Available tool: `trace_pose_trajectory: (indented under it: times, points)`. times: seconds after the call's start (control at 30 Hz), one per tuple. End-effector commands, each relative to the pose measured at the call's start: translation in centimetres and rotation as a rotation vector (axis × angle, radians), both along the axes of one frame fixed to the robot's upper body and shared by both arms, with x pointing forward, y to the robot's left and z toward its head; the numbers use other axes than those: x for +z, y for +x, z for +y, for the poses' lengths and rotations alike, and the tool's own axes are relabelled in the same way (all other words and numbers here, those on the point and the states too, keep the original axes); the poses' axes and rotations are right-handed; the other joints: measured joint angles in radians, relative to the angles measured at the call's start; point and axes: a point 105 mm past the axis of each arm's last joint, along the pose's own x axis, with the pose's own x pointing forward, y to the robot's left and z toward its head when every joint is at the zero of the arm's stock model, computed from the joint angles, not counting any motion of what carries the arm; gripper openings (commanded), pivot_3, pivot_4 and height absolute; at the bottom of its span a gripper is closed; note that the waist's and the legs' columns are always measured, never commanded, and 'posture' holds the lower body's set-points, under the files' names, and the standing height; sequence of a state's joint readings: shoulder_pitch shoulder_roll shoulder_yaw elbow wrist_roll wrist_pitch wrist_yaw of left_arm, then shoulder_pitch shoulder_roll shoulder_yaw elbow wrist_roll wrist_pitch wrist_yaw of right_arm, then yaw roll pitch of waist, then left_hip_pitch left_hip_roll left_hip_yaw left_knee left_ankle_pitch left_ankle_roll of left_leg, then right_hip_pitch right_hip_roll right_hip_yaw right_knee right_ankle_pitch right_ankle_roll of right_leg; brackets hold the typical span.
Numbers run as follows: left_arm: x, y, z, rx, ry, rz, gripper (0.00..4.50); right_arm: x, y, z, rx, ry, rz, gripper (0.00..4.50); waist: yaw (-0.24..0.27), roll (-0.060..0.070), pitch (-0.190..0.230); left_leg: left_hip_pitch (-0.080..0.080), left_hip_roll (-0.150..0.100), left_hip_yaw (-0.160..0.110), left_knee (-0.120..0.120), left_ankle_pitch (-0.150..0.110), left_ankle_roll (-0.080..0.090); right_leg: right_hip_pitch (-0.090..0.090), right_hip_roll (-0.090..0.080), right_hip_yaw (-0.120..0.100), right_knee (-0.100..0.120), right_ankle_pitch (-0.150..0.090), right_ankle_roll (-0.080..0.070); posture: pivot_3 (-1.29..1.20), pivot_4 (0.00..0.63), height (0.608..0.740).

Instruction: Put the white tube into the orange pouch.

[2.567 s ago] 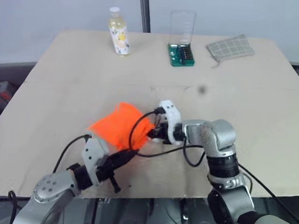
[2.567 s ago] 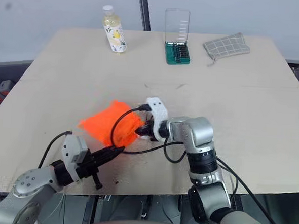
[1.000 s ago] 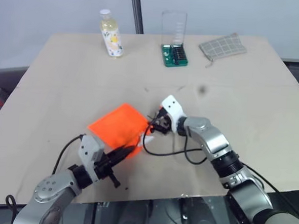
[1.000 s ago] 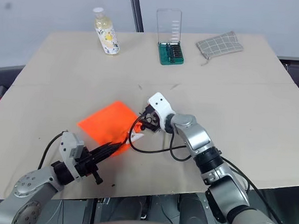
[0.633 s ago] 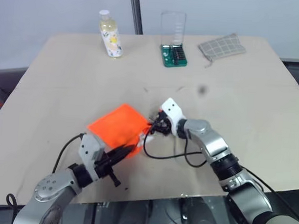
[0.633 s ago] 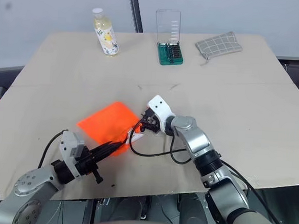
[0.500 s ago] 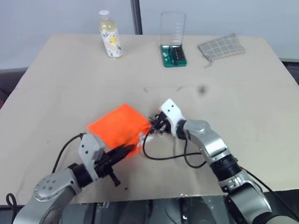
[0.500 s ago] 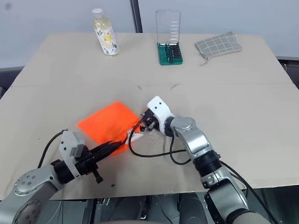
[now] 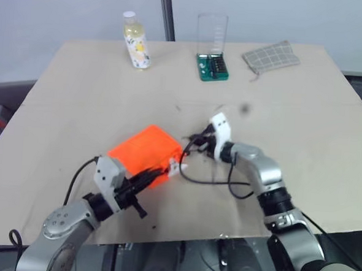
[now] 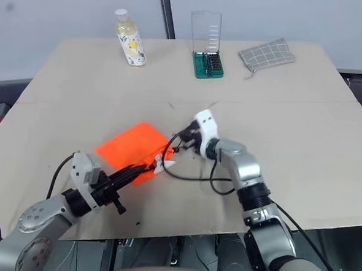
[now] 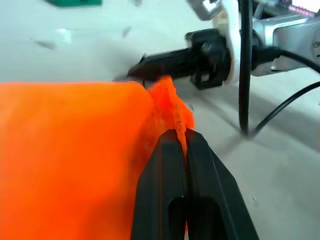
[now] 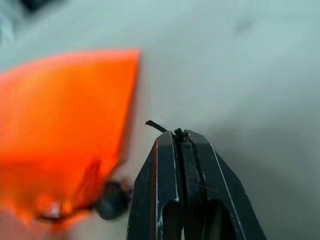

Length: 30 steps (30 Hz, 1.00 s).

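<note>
The orange pouch [image 9: 144, 150] lies flat on the table's near middle. My left gripper [image 11: 176, 132] is shut on the bunched fabric at its near right corner [image 9: 161, 171]. A small white tip [image 9: 175, 167] pokes out at that corner; whether it belongs to the white tube I cannot tell, and the rest of the tube is hidden. Just right of the pouch, my right gripper [image 12: 178, 133] is shut on the thin dark drawstring cord [image 12: 156, 125], whose end sticks out past its fingertips. Seen from the head it hovers low over the table [image 9: 192, 141].
At the back of the tan table [image 9: 304, 131] stand a yellowish bottle [image 9: 136, 39], a green bit case with a clear lid [image 9: 212, 65] and a grey checked cloth [image 9: 270, 56]. A dark pole [image 9: 166, 12] rises behind. Black cables loop by my right wrist.
My right gripper has shut on the cord and drawn back to the right and up, away from the pouch's mouth. The left gripper keeps its hold on the corner.
</note>
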<state>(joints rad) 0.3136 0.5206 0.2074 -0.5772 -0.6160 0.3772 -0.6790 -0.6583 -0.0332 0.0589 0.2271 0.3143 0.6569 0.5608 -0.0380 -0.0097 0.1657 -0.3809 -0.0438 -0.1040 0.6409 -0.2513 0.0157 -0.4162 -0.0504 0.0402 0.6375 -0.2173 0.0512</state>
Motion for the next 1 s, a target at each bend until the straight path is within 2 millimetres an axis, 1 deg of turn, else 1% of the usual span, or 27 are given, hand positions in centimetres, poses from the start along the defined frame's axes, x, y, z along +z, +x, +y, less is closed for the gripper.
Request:
trace_pose_trajectory:
  times: [0.03, 0.1, 0.17, 0.2, 0.23, 0.33, 0.4, 0.5, 0.6, 0.73, 0.8, 0.9, 1.0]
  points:
    - [2.0, 0.4, 0.2, 0.03, -0.031, -0.066, 1.31, 8.4, 0.1, -1.0, 0.011, 0.23, -0.128, 0.0, -0.001, 0.0, 0.0, 0.0, 0.0, 0.0, 0.0, 0.0, 0.0, 0.0, 0.0, 0.0, 0.0, 0.0, 0.0, 0.0, 0.15, 0.74]
    - [2.3, 0.9, 0.6, 0.064, -0.023, -0.078, 2.32, 12.2, -1.4, -1.0, 0.101, 0.353, -0.177, 0.0, -0.002, 0.001, 0.0, 0.0, 0.0, 0.0, -0.001, 0.0, 0.0, -0.001, 0.0, 0.0, 0.0, 0.0, 0.0, 0.0, 0.15, 0.74]
    - [2.8, 1.2, 0.9, 0.067, -0.047, -0.087, 3.3, 14.5, -2.5, -1.0, 0.156, 0.415, -0.203, 0.0, -0.004, 0.001, 0.0, 0.0, 0.0, -0.001, -0.003, 0.0, 0.0, -0.001, 0.0, 0.0, 0.0, 0.0, 0.0, 0.0, 0.15, 0.74]
    - [3.1, 1.3, 1.0, 0.061, -0.063, -0.092, 3.67, 15.4, -2.8, -1.0, 0.171, 0.438, -0.21, 0.0, -0.004, 0.001, 0.0, 0.0, 0.0, -0.001, -0.004, 0.0, 0.0, -0.002, 0.0, 0.0, 0.0, 0.0, 0.0, 0.0, 0.15, 0.74]
    - [3.7, 1.4, 1.2, 0.058, -0.083, -0.1, 4.15, 16.2, -3.0, -1.1, 0.177, 0.454, -0.213, 0.0, -0.004, 0.001, 0.0, 0.0, 0.0, -0.001, -0.004, 0.0, 0.0, -0.002, 0.0, 0.0, 0.0, 0.0, 0.0, 0.0, 0.15, 0.74]
    - [5.9, 1.9, 1.3, 0.026, -0.143, -0.148, 4.15, 18.4, -3.4, -1.3, 0.192, 0.499, -0.233, 0.0, -0.001, 0.001, 0.0, -0.001, 0.0, -0.001, -0.004, 0.0, 0.0, -0.002, -0.001, -0.001, 0.0, 0.0, 0.0, 0.0, 0.15, 0.74]
    - [7.3, 2.4, 1.4, 0.012, -0.161, -0.185, 4.15, 19.5, -3.7, -1.3, 0.205, 0.509, -0.249, 0.0, 0.001, 0.001, 0.0, -0.002, -0.002, -0.001, -0.003, 0.0, 0.0, -0.003, -0.002, -0.002, 0.0, 0.0, 0.0, 0.0, 0.15, 0.74]
    - [11.0, 3.8, 1.3, -0.004, -0.232, -0.284, 4.15, 22.1, -4.2, -1.3, 0.233, 0.53, -0.294, 0.0, 0.002, 0.001, 0.001, -0.002, -0.002, -0.001, -0.002, 0.0, 0.0, -0.003, -0.002, -0.002, 0.0, 0.0, 0.0, 0.0, 0.15, 0.74]
    - [14.0, 5.1, 0.6, -0.036, -0.269, -0.376, 4.15, 24.2, -4.8, -1.3, 0.267, 0.52, -0.348, 0.0, 0.003, 0.0, 0.002, -0.003, -0.003, -0.002, -0.001, 0.0, 0.0, -0.004, -0.002, -0.002, 0.002, 0.0, 0.0, 0.0, 0.15, 0.74]
    - [17.4, 6.8, -1.9, -0.12, -0.317, -0.488, 4.15, 26.3, -4.7, -0.9, 0.287, 0.452, -0.43, 0.0, 0.0, 0.0, 0.002, -0.003, -0.005, -0.001, -0.001, 0.0, 0.0, -0.004, -0.002, -0.002, 0.001, 0.0, 0.0, 0.0, 0.15, 0.74]
    - [19.0, 7.5, -3.6, -0.179, -0.37, -0.526, 4.15, 28.1, -4.8, -0.7, 0.287, 0.425, -0.49, 0.0, 0.0, 0.0, 0.002, -0.003, -0.005, 0.0, -0.001, 0.0, 0.0, -0.004, -0.002, -0.002, 0.001, 0.0, 0.0, 0.0, 0.15, 0.74]
    - [20.1, 8.0, -5.4, -0.241, -0.395, -0.565, 4.15, 29.6, -5.2, -0.3, 0.326, 0.392, -0.554, 0.0, -0.005, -0.001, 0.002, -0.005, -0.006, 0.001, -0.001, 0.003, -0.004, -0.006, -0.002, -0.001, 0.001, 0.0, 0.0, 0.0, 0.15, 0.74]
    - [21.2, 8.5, -6.9, -0.298, -0.423, -0.603, 4.15, 30.0, -5.4, 0.3, 0.356, 0.326, -0.593, 0.0, -0.005, -0.001, 0.002, -0.009, -0.005, 0.002, -0.001, 0.003, -0.004, -0.011, -0.002, 0.0, 0.001, 0.0, 0.0, 0.0, 0.15, 0.74]
